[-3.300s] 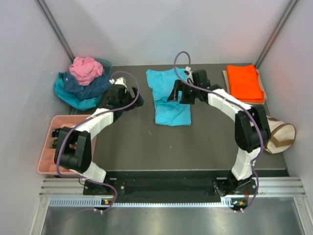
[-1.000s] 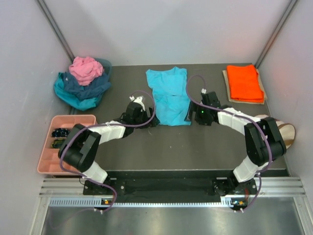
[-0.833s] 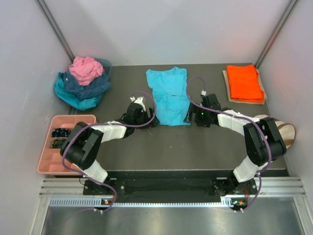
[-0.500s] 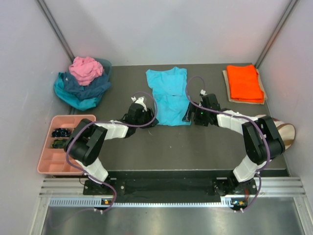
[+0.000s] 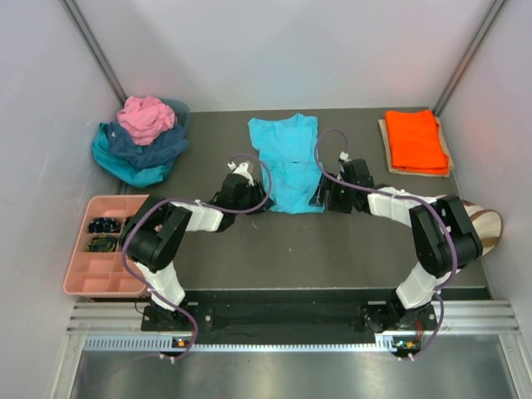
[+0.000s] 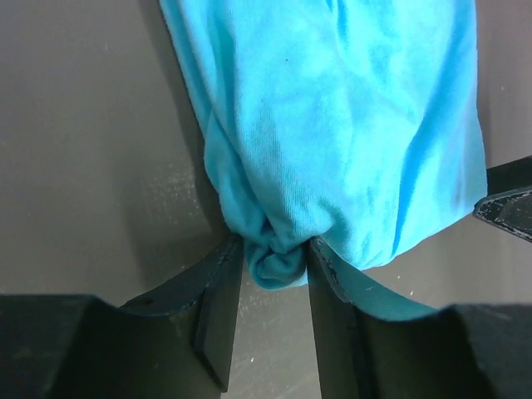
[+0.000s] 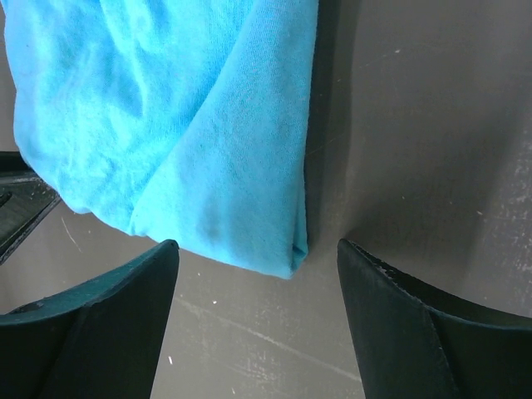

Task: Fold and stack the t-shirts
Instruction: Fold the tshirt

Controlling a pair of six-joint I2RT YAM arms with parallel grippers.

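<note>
Left wrist view, lower centre: left gripper (image 6: 274, 266) clamps hem corner of turquoise t-shirt (image 6: 332, 125); right gripper (image 7: 256, 249), apart, must close before folding.

Bare near table (image 5: 291, 245); turquoise t-shirt (image 5: 287, 158) centre, t-shirt pile (image 5: 141, 137) far-left.

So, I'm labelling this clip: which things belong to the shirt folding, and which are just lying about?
Job: turquoise t-shirt, folded orange t-shirt, pile of pink, navy and teal t-shirts.
Lying about: pink tray, cream bag.

Even, bright light; soft shadows
</note>
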